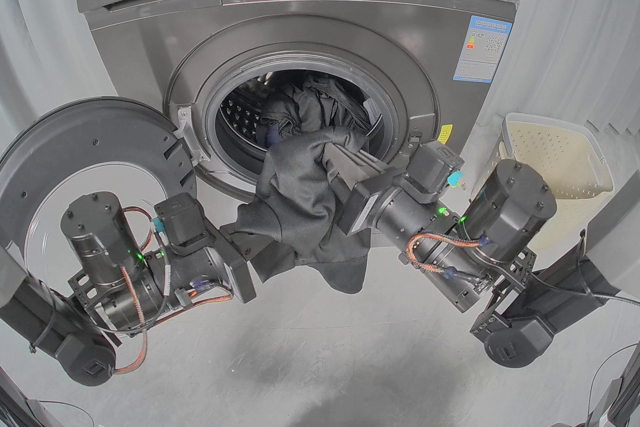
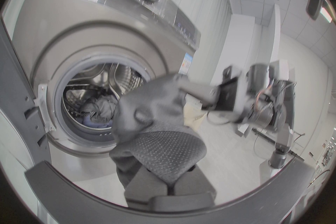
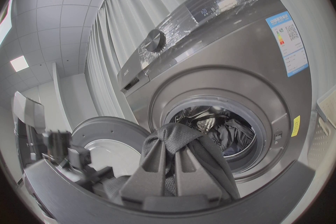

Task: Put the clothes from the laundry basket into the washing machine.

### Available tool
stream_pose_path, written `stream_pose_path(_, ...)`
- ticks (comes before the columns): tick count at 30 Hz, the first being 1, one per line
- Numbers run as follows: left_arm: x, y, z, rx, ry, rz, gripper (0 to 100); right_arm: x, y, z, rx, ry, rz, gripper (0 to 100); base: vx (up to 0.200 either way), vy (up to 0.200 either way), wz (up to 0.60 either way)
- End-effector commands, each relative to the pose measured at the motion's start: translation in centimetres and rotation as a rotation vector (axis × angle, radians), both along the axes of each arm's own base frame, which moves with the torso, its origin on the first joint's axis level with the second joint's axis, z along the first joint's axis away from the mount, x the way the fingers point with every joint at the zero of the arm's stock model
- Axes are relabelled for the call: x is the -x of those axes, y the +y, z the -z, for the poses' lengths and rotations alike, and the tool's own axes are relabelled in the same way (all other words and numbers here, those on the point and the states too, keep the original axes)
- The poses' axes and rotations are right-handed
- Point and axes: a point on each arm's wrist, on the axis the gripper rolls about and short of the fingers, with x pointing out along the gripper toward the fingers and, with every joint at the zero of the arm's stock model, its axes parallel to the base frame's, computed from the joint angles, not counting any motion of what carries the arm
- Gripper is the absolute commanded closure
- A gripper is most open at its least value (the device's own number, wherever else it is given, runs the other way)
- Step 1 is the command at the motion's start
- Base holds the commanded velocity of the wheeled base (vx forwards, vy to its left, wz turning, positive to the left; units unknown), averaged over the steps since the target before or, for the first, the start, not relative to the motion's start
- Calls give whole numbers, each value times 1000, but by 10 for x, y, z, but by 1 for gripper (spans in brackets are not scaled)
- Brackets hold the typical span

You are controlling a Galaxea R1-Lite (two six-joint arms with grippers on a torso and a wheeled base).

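Observation:
A dark grey mesh garment (image 1: 300, 201) hangs in front of the washing machine's (image 1: 400, 48) open drum, held between both grippers. My right gripper (image 1: 343, 158) is shut on its upper part, level with the drum's lower rim; the cloth (image 3: 175, 133) bunches over its fingertips (image 3: 159, 161). My left gripper (image 1: 243, 245) is lower and to the left, shut on the garment's lower edge (image 2: 164, 151). Other dark clothes (image 1: 300, 105) lie inside the drum (image 2: 99, 109). The cream laundry basket (image 1: 567, 168) stands on the floor right of the machine.
The round door (image 1: 87, 141) is swung open to the left, just behind my left arm. Pale floor lies in front of the machine. A grey curtain hangs behind it.

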Motion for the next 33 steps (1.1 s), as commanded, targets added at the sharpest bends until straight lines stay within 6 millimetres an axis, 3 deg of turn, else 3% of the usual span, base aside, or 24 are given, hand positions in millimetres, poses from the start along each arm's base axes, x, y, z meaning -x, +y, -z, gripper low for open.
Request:
stream_pose_path(1, 22, 3, -27, 83, -81, 22, 100, -3, 4, 24, 57, 52, -2, 100, 0, 0, 0)
stream_pose_path(5, 24, 2, -38, 114, -117, 30, 100, 1, 4, 39, 99, 88, -17, 100, 0, 0, 0)
stream_pose_path(12, 20, -2, -41, 136, -111, 39, 100, 0, 7, 54, 131, 123, -31, 100, 0, 0, 0)
stream_pose_path(13, 20, -3, -43, 141, -115, 43, 100, 0, 9, 56, 136, 126, -34, 0, 0, 0, 0)
stream_pose_path(21, 2, -11, -58, 213, -164, -57, 100, 6, 3, 96, 254, 232, -38, 0, 0, 0, 0)
stream_pose_path(33, -17, -15, -77, 305, -241, -167, 100, 3, -8, 119, 315, 296, -9, 0, 0, 0, 0)
